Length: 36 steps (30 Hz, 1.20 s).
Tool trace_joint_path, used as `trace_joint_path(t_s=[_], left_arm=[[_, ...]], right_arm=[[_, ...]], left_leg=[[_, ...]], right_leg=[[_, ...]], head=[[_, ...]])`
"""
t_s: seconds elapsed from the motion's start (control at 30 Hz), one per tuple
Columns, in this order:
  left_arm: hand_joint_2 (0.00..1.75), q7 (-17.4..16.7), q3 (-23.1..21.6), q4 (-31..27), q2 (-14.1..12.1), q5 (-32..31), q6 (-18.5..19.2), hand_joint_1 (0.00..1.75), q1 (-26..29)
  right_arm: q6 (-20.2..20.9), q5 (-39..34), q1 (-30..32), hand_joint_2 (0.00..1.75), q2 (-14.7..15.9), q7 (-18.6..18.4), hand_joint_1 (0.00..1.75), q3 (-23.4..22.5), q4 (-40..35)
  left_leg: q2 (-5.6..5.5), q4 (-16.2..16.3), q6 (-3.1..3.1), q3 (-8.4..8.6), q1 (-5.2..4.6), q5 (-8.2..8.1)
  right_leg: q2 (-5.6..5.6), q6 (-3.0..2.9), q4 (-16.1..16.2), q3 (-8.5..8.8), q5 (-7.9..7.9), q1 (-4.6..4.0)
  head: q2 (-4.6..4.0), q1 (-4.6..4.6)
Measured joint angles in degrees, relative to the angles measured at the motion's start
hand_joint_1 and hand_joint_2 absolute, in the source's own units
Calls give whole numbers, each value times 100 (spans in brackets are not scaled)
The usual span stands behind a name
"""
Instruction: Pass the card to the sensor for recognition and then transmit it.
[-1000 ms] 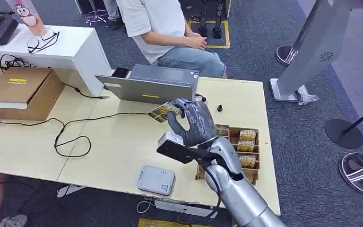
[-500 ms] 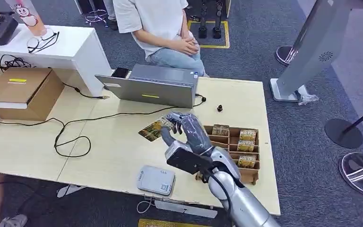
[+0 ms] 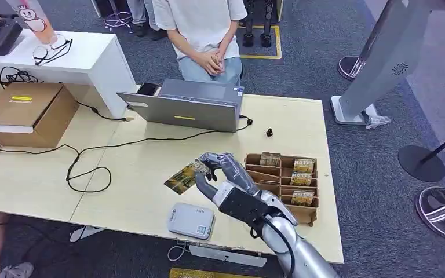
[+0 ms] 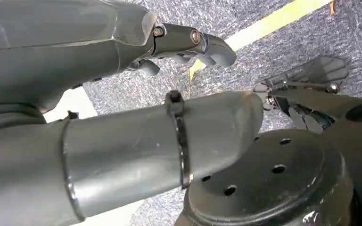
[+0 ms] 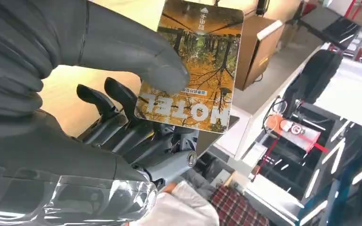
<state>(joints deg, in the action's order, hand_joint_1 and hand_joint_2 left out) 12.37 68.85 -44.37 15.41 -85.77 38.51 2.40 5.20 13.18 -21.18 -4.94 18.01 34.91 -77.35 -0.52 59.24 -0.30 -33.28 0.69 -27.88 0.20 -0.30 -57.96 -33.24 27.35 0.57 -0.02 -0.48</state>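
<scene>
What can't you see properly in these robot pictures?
- The card: in the right wrist view the right hand has its thumb over part of the print.
- The reader: its label is too small in the head view.
- The card tray: the right arm covers its near-left corner.

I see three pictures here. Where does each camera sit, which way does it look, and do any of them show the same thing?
Head view: high on the robot, looking forward and down at the table; its right hand holds the card above the grey sensor.
Left wrist view: behind the hanging left hand, facing carpet floor.
Right wrist view: behind the right hand, facing the card pinched under its thumb.
Shared: head and right wrist views both show that card and hand.
</scene>
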Motion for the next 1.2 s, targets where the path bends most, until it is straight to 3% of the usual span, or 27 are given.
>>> trace_joint_path(t_s=[0.4, 1.2], left_arm=[[0, 68, 0, 258, -112, -15, -94, 0, -59], [0, 112, 44, 455, -190, -39, -206, 0, -105]], right_arm=[[547, -310, 218, 175, 44, 0, 175, 0, -247], [663, -306, 276, 175, 59, -101, 175, 33, -116]], left_leg=[[0, 0, 0, 0, 0, 0], [0, 0, 0, -1, 0, 0]], right_leg=[[0, 0, 0, 0, 0, 0], [0, 0, 0, 0, 0, 0]], head=[[0, -2], [0, -2]])
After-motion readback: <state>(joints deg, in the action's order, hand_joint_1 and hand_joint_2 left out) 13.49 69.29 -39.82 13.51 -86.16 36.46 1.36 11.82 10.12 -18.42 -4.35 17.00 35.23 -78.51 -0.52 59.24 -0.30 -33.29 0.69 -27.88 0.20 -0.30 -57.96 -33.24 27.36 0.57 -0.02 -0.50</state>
